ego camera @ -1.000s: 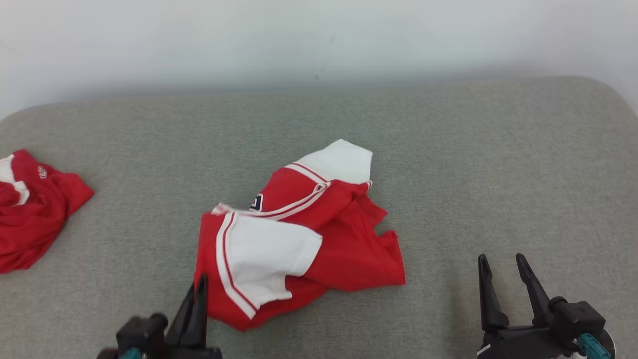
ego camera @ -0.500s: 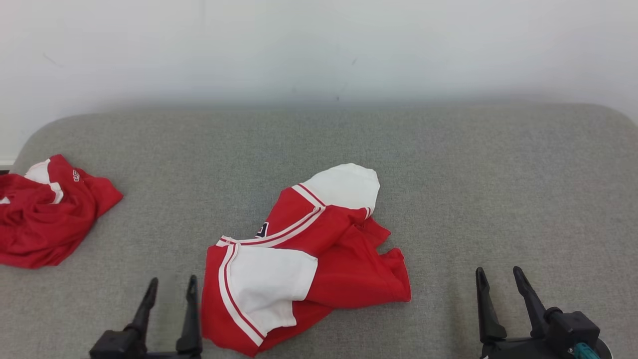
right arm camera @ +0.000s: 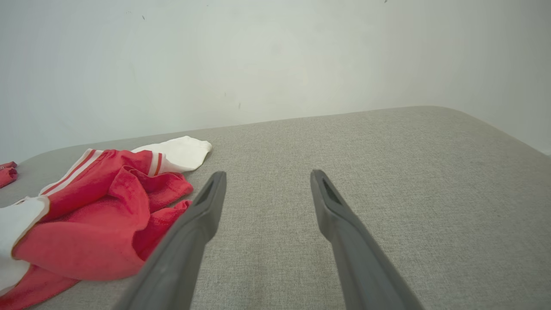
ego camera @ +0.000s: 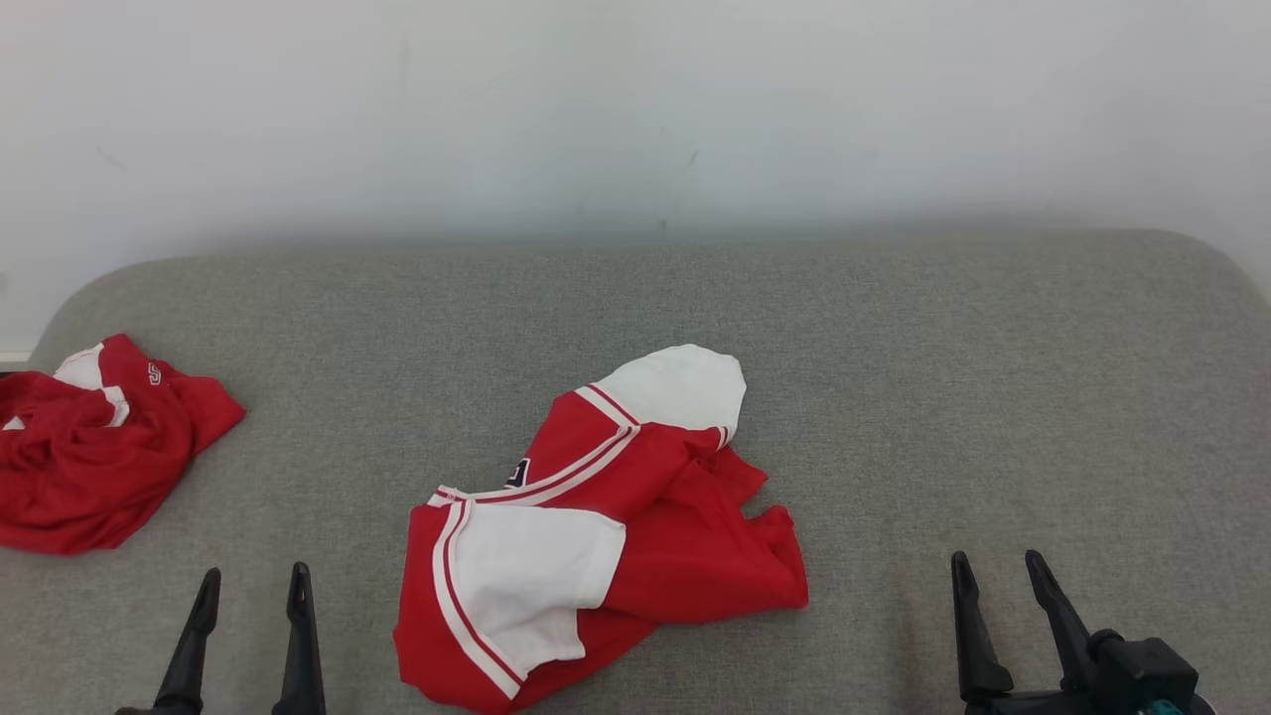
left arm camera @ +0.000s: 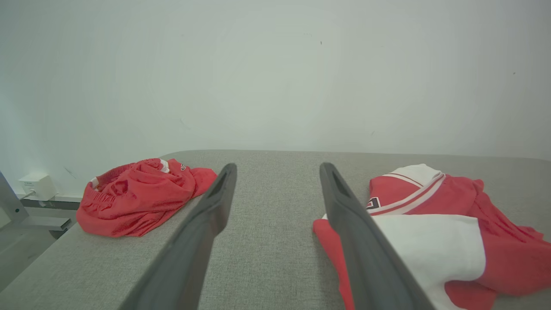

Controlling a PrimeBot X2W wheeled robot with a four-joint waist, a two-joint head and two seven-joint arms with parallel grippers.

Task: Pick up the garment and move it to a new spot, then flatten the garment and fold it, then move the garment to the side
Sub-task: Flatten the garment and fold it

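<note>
The garment (ego camera: 596,526), a red jersey with white sleeves and red-white stripes, lies crumpled in the middle of the grey padded surface (ego camera: 894,357). It also shows at the right of the left wrist view as the garment (left arm camera: 430,232) and at the left of the right wrist view as the garment (right arm camera: 94,215). My left gripper (ego camera: 253,581) stands open just left of the garment's near corner, apart from it, with nothing between its fingers (left arm camera: 215,206). At the lower right, well clear of the cloth, my right gripper (ego camera: 996,563) is open and empty.
A second red garment (ego camera: 89,457) lies bunched at the surface's far left edge, seen too as the red garment (left arm camera: 142,196). A white wall (ego camera: 635,109) rises behind the surface. A small white box (left arm camera: 36,186) sits by the wall beyond the left edge.
My left gripper has gone from shut to open, let go of the garment's near-left corner and drawn back to the left. The head camera has tilted, shifting the whole picture down.
</note>
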